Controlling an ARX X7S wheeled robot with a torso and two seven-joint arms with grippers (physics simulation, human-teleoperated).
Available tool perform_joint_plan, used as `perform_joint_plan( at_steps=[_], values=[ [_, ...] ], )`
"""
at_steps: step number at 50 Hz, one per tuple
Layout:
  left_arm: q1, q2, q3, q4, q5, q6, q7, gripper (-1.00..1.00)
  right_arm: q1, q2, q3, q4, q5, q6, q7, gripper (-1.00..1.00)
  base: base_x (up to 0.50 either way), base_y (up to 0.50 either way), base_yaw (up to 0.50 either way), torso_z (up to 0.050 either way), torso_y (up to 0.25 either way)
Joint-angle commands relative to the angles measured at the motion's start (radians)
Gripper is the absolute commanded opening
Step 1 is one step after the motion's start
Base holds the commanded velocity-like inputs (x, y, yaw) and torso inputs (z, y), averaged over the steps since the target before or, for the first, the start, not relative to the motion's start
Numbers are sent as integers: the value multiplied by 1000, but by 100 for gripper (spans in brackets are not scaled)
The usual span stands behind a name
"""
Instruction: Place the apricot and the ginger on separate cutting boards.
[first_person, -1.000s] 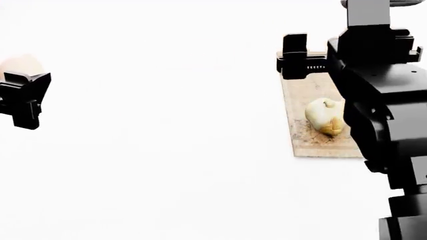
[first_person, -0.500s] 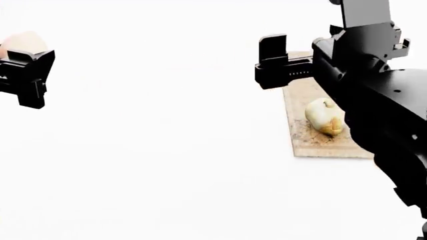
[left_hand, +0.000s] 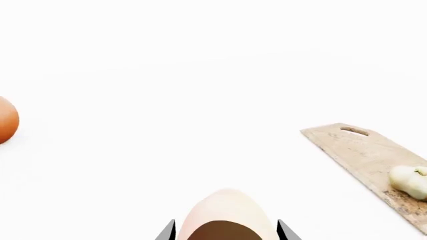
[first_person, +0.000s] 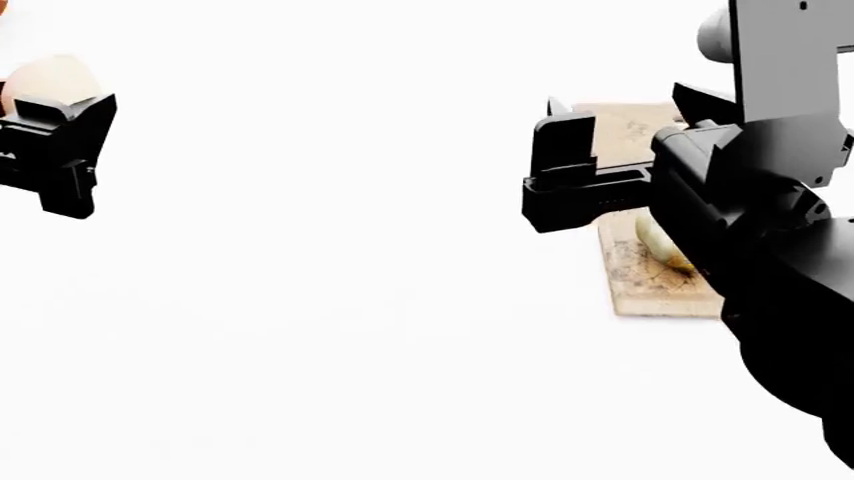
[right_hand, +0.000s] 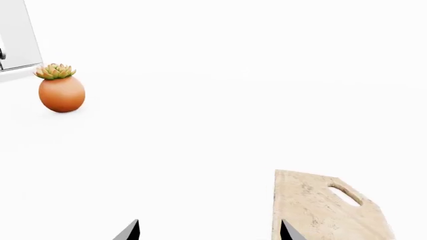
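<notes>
The apricot (left_hand: 227, 207) is pale peach and sits between my left gripper's (left_hand: 225, 231) jaws, which are shut on it. In the head view that gripper (first_person: 60, 110) is at the far left with the apricot (first_person: 47, 78) at its tip, above the white surface. The ginger (left_hand: 409, 181) lies on the beige mottled cutting board (left_hand: 363, 152). In the head view my right arm hides most of the ginger (first_person: 655, 246) and much of that board (first_person: 638, 285). My right gripper (first_person: 630, 118) is open and empty above the board's far end (right_hand: 313, 210). The plain wood board is out of view.
The succulent's deep-orange pot shows at the edge of the left wrist view. The succulent in its round orange pot (right_hand: 61, 92) stands beside a grey-white upright panel (right_hand: 17, 37). The surface is white throughout.
My right arm has risen nearer to my head camera over the beige board and now covers most of the ginger. My left gripper with the apricot has risen slightly in the view.
</notes>
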Motion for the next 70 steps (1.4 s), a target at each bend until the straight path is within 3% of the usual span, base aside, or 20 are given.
perform_joint_plan(
  at_steps=[1, 70],
  values=[
    [7, 0, -9, 10, -18, 3, -25, -100, -40, -1, 16, -29, 20, -13, 5, 100, 70, 500, 0, 0, 0],
    [2, -14, 16, -3, -28, 19, -26, -100, -53, 22, -6, -31, 30, -33, -10, 100, 16, 500, 0, 0, 0]
  ],
)
